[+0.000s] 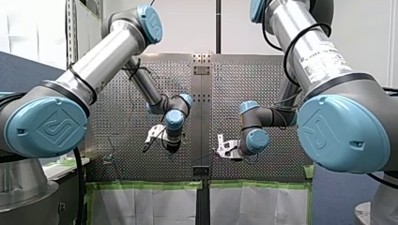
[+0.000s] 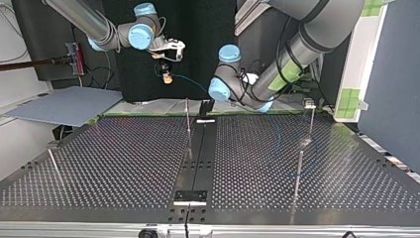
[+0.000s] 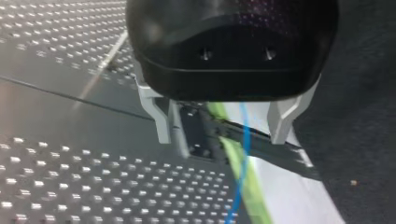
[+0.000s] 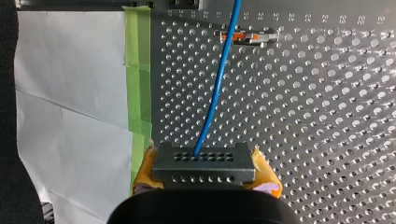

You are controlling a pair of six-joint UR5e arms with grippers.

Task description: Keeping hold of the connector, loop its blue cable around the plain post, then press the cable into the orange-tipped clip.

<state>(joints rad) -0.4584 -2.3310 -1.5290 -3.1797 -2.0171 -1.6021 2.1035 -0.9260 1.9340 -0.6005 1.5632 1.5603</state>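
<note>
My right gripper (image 4: 204,179) has its yellow pads shut on a dark grey connector (image 4: 204,163). A blue cable (image 4: 217,84) leaves the connector and runs out over the perforated table, passing beside an orange-tipped clip (image 4: 245,36). In the top view my right gripper (image 2: 168,55) hangs high at the back, with the connector (image 2: 167,77) below it and the cable (image 2: 190,83) trailing off. My left gripper (image 3: 222,135) is open; the blue cable (image 3: 243,154) passes below, between its metal fingers (image 3: 161,121). A plain post (image 2: 298,173) stands at the top view's right.
More thin posts (image 2: 187,116) stand on the perforated table (image 2: 124,163), one at the back right (image 2: 311,116) and one at the left (image 2: 54,166). Green tape (image 4: 137,70) and white paper (image 4: 70,93) border the table edge. A dark centre rail (image 2: 200,148) splits the table.
</note>
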